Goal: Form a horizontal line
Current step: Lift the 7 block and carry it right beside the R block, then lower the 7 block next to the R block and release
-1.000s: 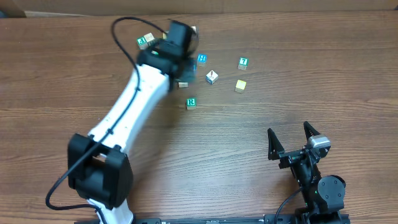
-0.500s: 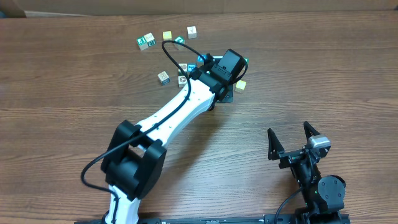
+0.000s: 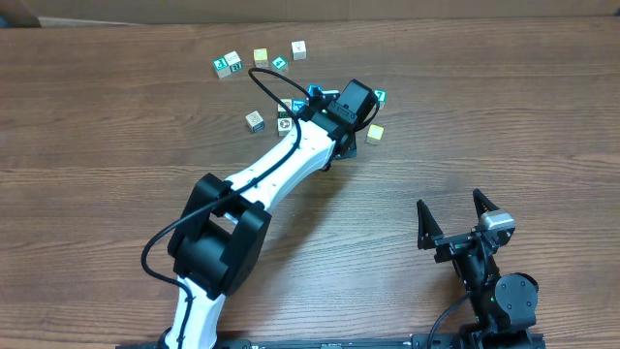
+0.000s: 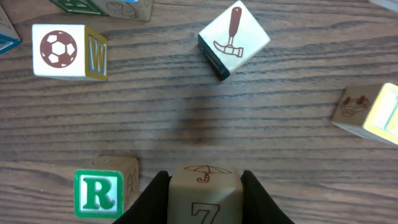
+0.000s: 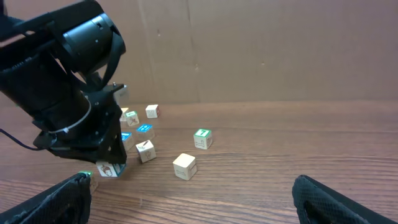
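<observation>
On a brown wood-grain table (image 4: 298, 162), a white wooden cube with a brown soccer ball on top and a yellow W on its side (image 4: 68, 51) lies well to the left of the white wooden hammer cube (image 4: 235, 38), which sits turned at an angle to the grain. In the left wrist view, below and to the left of the hammer cube, a natural wooden cube with a green letter R (image 4: 99, 193) rests just beside the left gripper (image 4: 204, 177). Its black fingers (image 4: 152, 200) are clamped against two opposite sides of a pale wooden cube showing a red umbrella and the numeral 7 (image 4: 204, 205). This cube is directly below the hammer cube in that view and apart from it; it is held clear of the table. To the right of the hammer cube and lower in that view lies a tan wooden cube with a brown dumbbell drawing (image 4: 360, 109), partly cut off by the frame edge. In the right wrist view, a white wooden cube with a green-framed face (image 5: 201, 138) stands to the right of the hammer cube. At far right, well away from the hammer cube and near the table's front edge, the right gripper (image 3: 452, 218) points upward with its fingers spread wide apart.
</observation>
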Action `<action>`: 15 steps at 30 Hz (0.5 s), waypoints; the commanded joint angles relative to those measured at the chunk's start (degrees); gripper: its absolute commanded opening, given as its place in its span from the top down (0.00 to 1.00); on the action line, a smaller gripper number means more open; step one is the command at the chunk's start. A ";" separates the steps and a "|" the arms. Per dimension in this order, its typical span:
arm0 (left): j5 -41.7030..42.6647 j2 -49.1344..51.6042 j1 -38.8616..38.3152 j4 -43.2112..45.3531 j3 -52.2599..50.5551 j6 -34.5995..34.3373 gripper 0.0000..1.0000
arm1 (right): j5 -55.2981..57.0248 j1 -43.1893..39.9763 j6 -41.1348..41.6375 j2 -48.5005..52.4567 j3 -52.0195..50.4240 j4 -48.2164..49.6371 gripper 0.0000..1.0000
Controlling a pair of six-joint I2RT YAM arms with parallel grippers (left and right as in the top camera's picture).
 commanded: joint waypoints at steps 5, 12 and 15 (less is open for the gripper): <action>-1.57 0.66 1.44 0.15 -0.48 1.79 0.91 | 0.50 -0.11 -0.24 -0.22 -0.59 0.35 0.00; -0.70 0.68 1.70 -0.17 -0.87 1.75 0.91 | 0.50 -0.11 -0.24 -0.22 -0.59 0.35 0.00; -0.55 0.68 1.70 -0.20 -1.42 1.22 0.91 | 0.50 -0.11 -0.24 -0.22 -0.59 0.37 0.00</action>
